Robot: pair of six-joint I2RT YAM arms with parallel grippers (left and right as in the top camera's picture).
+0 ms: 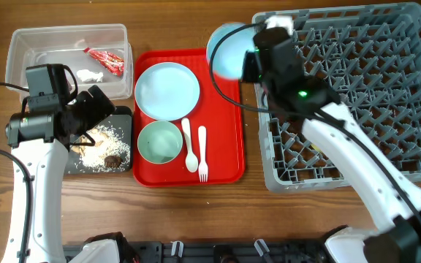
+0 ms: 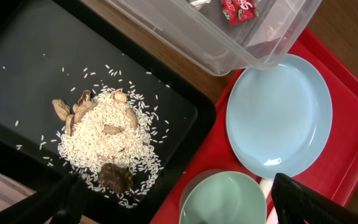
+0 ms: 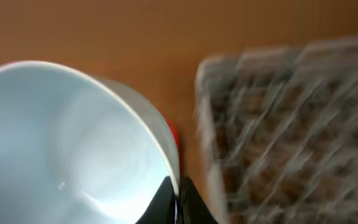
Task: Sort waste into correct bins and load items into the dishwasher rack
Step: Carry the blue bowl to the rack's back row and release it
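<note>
Overhead: right claw is clamped on the rim of the pale blue bowl, upper centre, between red tray and dishwasher rack. Left claw is over the black tray, left of frame, carrying nothing. Wrapper and white scrap are in the clear tub, upper left. Plate, green bowl, spoon and fork are on the red tray.
Left wrist: fingers spread wide above food scraps in the black tray.
Right wrist: blurred. Bowl fills the left, rim pinched at bottom centre, rack on the right.
</note>
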